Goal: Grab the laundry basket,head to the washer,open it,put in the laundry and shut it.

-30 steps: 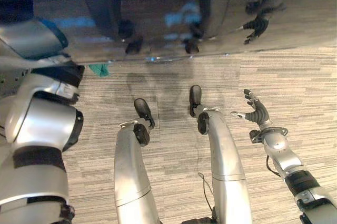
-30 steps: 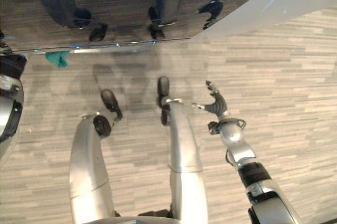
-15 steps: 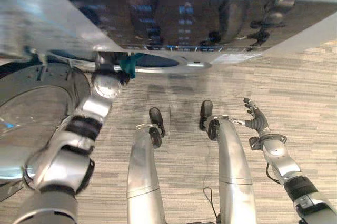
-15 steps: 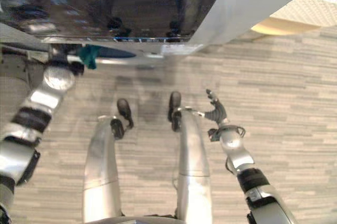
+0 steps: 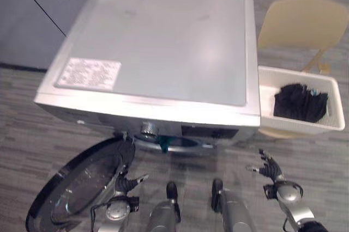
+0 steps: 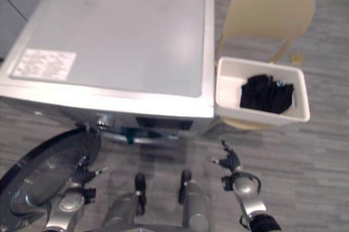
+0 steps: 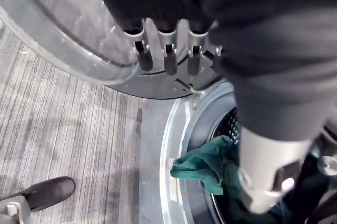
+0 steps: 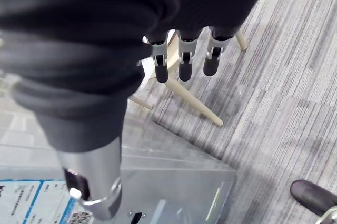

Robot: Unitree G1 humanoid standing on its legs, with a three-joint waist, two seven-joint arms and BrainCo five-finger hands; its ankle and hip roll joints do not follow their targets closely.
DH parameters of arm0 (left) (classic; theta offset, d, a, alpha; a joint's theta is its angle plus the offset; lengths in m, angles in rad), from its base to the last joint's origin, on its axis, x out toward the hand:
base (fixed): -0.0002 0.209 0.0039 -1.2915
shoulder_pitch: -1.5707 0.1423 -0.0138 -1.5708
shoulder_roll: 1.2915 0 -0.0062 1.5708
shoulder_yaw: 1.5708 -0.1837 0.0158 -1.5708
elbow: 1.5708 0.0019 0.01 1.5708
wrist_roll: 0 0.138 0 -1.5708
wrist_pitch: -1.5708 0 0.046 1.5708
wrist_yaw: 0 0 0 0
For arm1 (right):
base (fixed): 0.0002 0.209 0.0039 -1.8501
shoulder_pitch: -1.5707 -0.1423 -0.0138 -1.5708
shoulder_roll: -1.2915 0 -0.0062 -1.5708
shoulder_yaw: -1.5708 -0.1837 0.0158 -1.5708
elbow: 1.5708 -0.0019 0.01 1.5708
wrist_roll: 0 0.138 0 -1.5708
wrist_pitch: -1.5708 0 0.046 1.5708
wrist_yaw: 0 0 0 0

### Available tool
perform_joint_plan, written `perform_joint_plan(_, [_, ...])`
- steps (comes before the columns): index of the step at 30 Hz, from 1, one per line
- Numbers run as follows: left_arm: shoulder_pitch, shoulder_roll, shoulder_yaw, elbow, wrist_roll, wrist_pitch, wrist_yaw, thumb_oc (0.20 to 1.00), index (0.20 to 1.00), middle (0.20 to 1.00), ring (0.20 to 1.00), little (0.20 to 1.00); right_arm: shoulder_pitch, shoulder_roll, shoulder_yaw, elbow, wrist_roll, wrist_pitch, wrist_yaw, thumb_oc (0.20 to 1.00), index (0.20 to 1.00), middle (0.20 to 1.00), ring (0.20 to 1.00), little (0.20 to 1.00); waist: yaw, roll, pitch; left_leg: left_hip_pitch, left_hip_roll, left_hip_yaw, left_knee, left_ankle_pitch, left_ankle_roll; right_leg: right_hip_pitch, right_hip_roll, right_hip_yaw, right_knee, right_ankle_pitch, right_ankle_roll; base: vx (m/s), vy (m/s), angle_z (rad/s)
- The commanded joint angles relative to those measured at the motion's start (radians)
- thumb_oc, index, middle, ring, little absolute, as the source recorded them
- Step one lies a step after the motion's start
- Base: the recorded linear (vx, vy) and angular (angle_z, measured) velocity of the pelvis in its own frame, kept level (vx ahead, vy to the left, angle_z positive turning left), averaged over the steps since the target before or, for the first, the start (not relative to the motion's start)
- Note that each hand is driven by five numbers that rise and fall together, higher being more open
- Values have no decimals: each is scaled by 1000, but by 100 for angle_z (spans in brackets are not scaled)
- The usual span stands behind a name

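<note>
The silver washer (image 5: pixel 158 47) stands in front of me with its round door (image 5: pixel 82 183) swung open to the lower left. A teal cloth (image 7: pixel 202 166) hangs over the rim of the drum opening. The white laundry basket (image 5: pixel 297 128) sits on a beige chair (image 5: pixel 305 22) right of the washer, with dark laundry (image 5: pixel 300 103) in it. My left hand (image 5: pixel 124 184) is open beside the door's inner face, its fingers (image 7: pixel 166 56) straight and holding nothing. Low in front of the basket, my right hand (image 5: pixel 268 168) is open and holds nothing.
The chair's thin legs (image 8: pixel 195 100) stand on the striped grey carpet close to the washer's right side. A dark wall panel (image 5: pixel 32 19) runs behind the washer at the left.
The camera has tilted up from the floor to the washer's top and the basket. My left hand has come away from the drum opening to the door. The right hand barely moved.
</note>
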Motion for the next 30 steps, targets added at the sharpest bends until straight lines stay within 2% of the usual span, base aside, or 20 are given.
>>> perform_joint_plan(1, [-58,-6,-5,48,54,0,-48,1000,1000,1000,1000,1000,-23,-22,-9,42,-49,0,34,1000,1000,1000,1000,1000,-23,5,12,77,-23,-13,-13,-21,22,162,47,8,-245,110,66,192,72,-18])
perform_joint_plan(2, [-58,-5,-5,48,54,0,-48,1000,1000,1000,1000,1000,-23,-22,-9,42,-49,0,34,1000,1000,1000,1000,1000,-23,4,11,76,-24,-13,-16,-17,22,161,47,9,-248,112,66,126,44,-25])
perform_joint_plan(4, [-42,-29,-13,94,78,9,-53,1000,1000,1000,1000,1000,-2,-2,-22,95,-45,5,33,1000,1000,1000,1000,1000,-20,10,-25,177,-34,-10,-79,-18,27,248,61,37,-308,120,75,200,79,-50])
perform_joint_plan(8, [-40,-61,-19,141,89,19,-54,1000,1000,1000,1000,1000,22,22,-45,132,-37,14,25,1000,1000,1000,1000,1000,-32,21,-78,267,-46,38,-162,-11,28,306,67,64,-367,143,92,124,65,-54])
perform_joint_plan(12, [-42,-74,-32,141,100,17,-55,1000,1000,1000,1000,1000,30,31,-50,135,-37,21,17,1000,1000,1000,1000,1000,-34,33,-84,307,-49,86,-202,-7,28,305,73,84,-383,170,112,18,35,-62])
perform_joint_plan(13, [-44,-80,-37,145,109,17,-52,1000,1000,1000,1000,1000,28,36,-49,130,-42,21,9,1000,1000,1000,1000,1000,-29,41,-80,320,-44,127,-217,-7,28,297,65,55,-385,185,129,-33,7,-117])
perform_joint_plan(14, [-44,-80,-37,145,109,17,-52,1000,1000,1000,1000,1000,28,36,-49,130,-42,21,9,1000,1000,1000,1000,1000,-27,40,-82,317,-44,129,-218,-5,27,293,65,57,-386,188,128,-51,-31,-136])
perform_joint_plan(16, [-48,-82,-54,151,133,17,-53,1000,1000,1000,1000,1000,26,42,-55,125,-43,18,-3,1000,1000,1000,1000,1000,-15,48,-75,328,-33,169,-231,-1,22,286,41,-54,-389,198,134,-8,-83,-121])
perform_joint_plan(17, [-50,-78,-70,152,164,23,-65,1000,1000,1000,1000,1000,26,46,-61,120,-43,16,-8,1000,1000,1000,1000,1000,-5,62,-76,346,-11,202,-249,-10,11,281,3,-209,-364,184,141,24,-146,-132])
perform_joint_plan(18, [-51,-75,-71,154,171,28,-69,1000,1000,1000,1000,1000,22,46,-61,120,-46,15,-13,1000,1000,1000,1000,1000,3,66,-74,351,1,233,-250,-6,7,278,-23,-302,-348,181,139,36,-117,-149])
perform_joint_plan(19, [-51,-75,-72,155,171,29,-69,1000,1000,1000,1000,1000,22,46,-61,120,-47,15,-13,1000,1000,1000,1000,1000,2,66,-73,351,1,232,-251,-6,7,278,-24,-303,-345,180,139,-29,-118,-132])
perform_joint_plan(21, [-53,-65,-69,159,187,35,-75,1000,1000,1000,1000,1000,13,46,-57,131,-50,17,-24,1000,1000,1000,1000,1000,22,66,-73,358,17,303,-245,-5,6,286,-81,-485,-307,175,133,-32,-153,-103])
perform_joint_plan(22, [-46,-60,-69,157,192,37,-81,1000,1000,1000,1000,1000,17,46,-53,132,-52,20,-24,1000,1000,1000,1000,1000,26,64,-76,359,17,325,-243,-8,7,298,-97,-534,-300,174,129,92,-244,-92])
perform_joint_plan(23, [-40,-56,-70,158,199,41,-80,1000,1000,1000,1000,1000,19,47,-50,133,-48,27,-26,1000,1000,1000,1000,1000,15,65,-75,371,26,350,-214,-27,8,277,-111,-512,-268,164,123,164,-234,-108])
perform_joint_plan(25, [-37,-64,-73,174,203,40,-86,1000,1000,1000,1000,1000,23,43,-48,138,-43,27,-23,1000,1000,1000,1000,1000,7,67,-73,369,42,367,-137,-58,4,283,-97,-476,-296,145,113,195,-309,-124])
perform_joint_plan(26, [-36,-79,-75,167,193,36,-87,1000,1000,1000,1000,1000,29,25,-36,130,-44,25,-27,1000,1000,1000,1000,1000,11,75,-53,328,109,366,28,-53,-17,310,-59,-443,-327,110,84,242,-498,-148])
perform_joint_plan(27, [-34,-96,-86,156,164,28,-85,1000,1000,1000,1000,1000,11,10,-10,139,-52,27,-27,1000,1000,1000,1000,1000,67,73,-18,204,120,174,200,14,-48,355,5,-391,-371,74,36,245,-428,-155])
perform_joint_plan(28, [-29,-95,-95,147,157,26,-83,1000,1000,1000,1000,1000,10,9,-5,140,-57,27,-29,1000,1000,1000,1000,1000,85,64,-12,143,70,86,226,-18,-39,365,13,-366,-382,68,36,238,-287,-117])
perform_joint_plan(29, [-25,-96,-103,144,157,24,-83,1000,1000,1000,1000,1000,7,9,0,137,-56,26,-28,1000,1000,1000,1000,1000,98,56,-8,114,44,41,204,-38,-36,375,17,-346,-387,65,41,123,-59,-109])
perform_joint_plan(30, [-25,-96,-104,143,157,24,-83,1000,1000,1000,1000,1000,7,9,-1,137,-56,26,-28,1000,1000,1000,1000,1000,99,55,-8,115,43,41,204,-39,-35,375,16,-346,-387,64,42,214,-66,-128])
